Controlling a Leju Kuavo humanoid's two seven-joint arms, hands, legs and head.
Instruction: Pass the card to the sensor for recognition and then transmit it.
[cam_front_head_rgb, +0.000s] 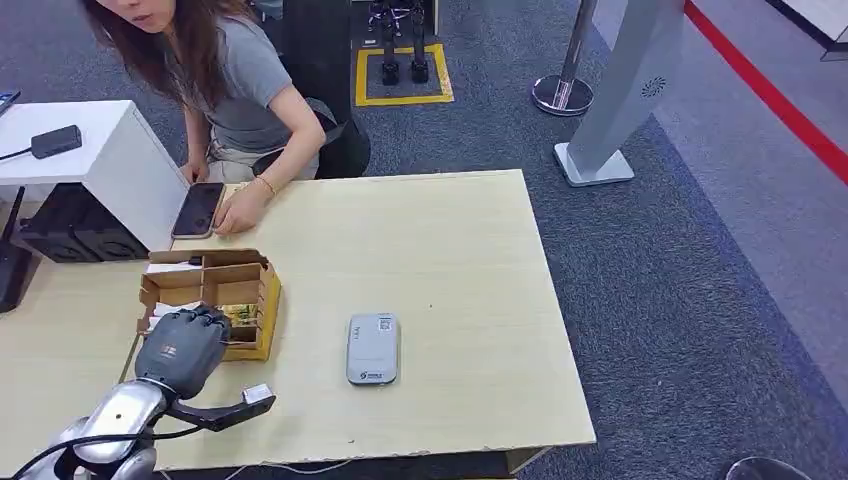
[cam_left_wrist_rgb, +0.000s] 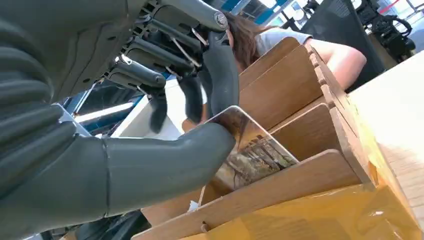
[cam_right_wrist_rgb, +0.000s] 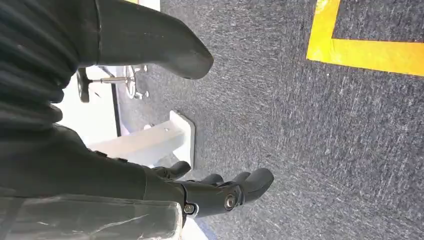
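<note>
The left hand (cam_front_head_rgb: 183, 347) reaches down over the near end of the brown cardboard box with slots (cam_front_head_rgb: 254, 283), on the pale wooden table (cam_front_head_rgb: 450, 250). Up close, the wrist view shows what the head view hides: the thick thumb (cam_left_wrist_rgb: 165, 162) and a dark finger (cam_left_wrist_rgb: 222, 75) pinch a shiny picture card (cam_left_wrist_rgb: 247, 152) that stands in a slot of the box. The right hand (cam_right_wrist_rgb: 210, 192) hangs over the dark grey carpet (cam_right_wrist_rgb: 310, 140), fingers apart, holding nothing. The grey flat sensor (cam_front_head_rgb: 372, 348) lies on the table, right of the box. Farther off, a person (cam_front_head_rgb: 235, 95) rests a hand beside a dark phone (cam_front_head_rgb: 198, 209).
</note>
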